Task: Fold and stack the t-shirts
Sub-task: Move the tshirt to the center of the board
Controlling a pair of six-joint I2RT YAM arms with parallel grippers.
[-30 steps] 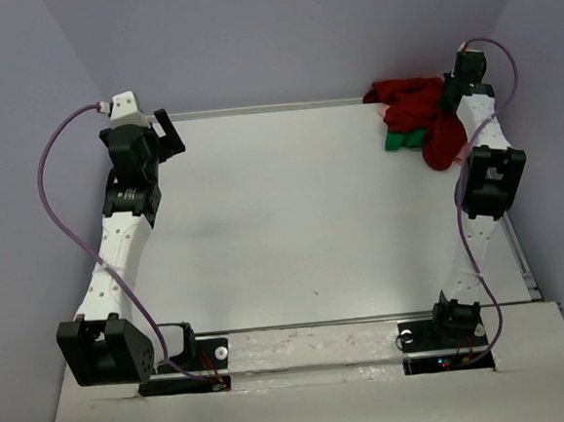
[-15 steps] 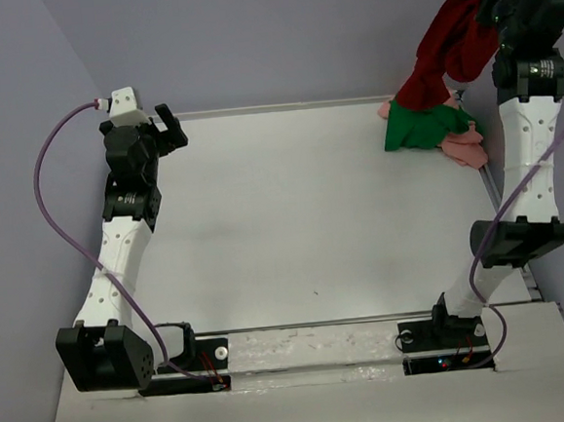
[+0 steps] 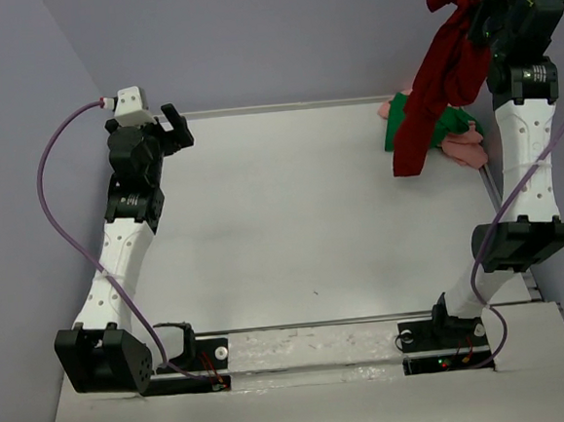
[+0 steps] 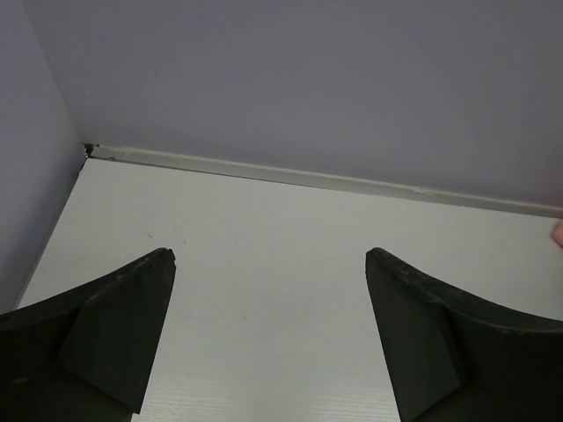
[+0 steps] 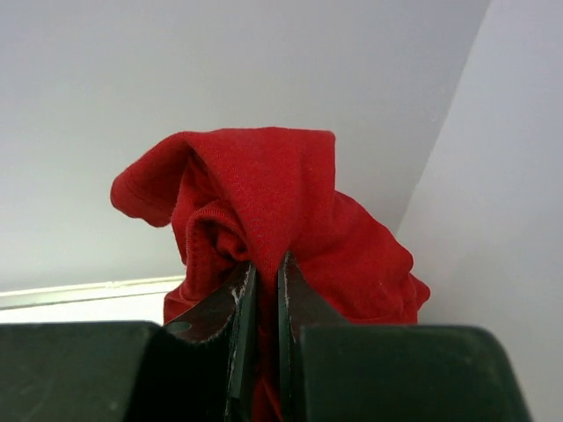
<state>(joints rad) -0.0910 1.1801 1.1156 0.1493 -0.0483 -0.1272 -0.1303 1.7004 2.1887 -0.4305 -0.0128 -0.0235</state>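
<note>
The right gripper is raised over the far right corner of the table. One t-shirt has a bunched fold pinched between its jaws. The rest of the shirt hangs below them, with its lowest end in front of a heap of two other t-shirts on the table underneath. The left gripper is well apart at the far left. The table lies between and ahead of its spread jaws, and the back wall is beyond.

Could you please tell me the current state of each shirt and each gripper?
right gripper: shut on the dark red t-shirt.
left gripper: open, empty.
dark red t-shirt: bunched, hanging from the right gripper.
bright green t-shirt: crumpled, unfolded, at the far right corner of the table.
salmon pink t-shirt: crumpled, unfolded, beside the green one.
</note>
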